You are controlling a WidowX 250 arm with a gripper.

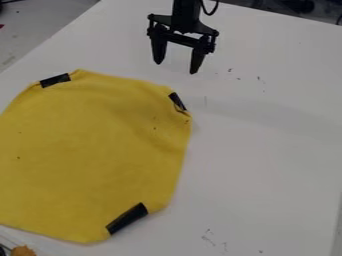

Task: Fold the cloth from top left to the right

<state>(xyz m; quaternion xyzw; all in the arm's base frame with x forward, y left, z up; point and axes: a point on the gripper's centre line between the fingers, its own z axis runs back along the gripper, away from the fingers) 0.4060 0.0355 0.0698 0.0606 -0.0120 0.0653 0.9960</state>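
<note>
A: What's around your gripper [176,68]?
B: Your yellow cloth [93,145] lies spread out below and to the left of the jaws, running past the view's left edge. It has black patches [127,218] at its corners; the nearest one sits just below your jaws, by a small crease. Far below and left of them, at the view's edge, there's an orange-brown thing [24,251] — too cut off for you to name. A thin cable [212,7] loops beside the arm, above them.
A: And the jaws?
B: Yours stand wide apart, pointing down — you can see the table [267,150] between them, and they're apart from the cloth.
A: The surface?
B: White, with dark scuffs [260,79] to the right of your jaws. Beyond the table, above and right of them, you have dark objects [300,6].
</note>
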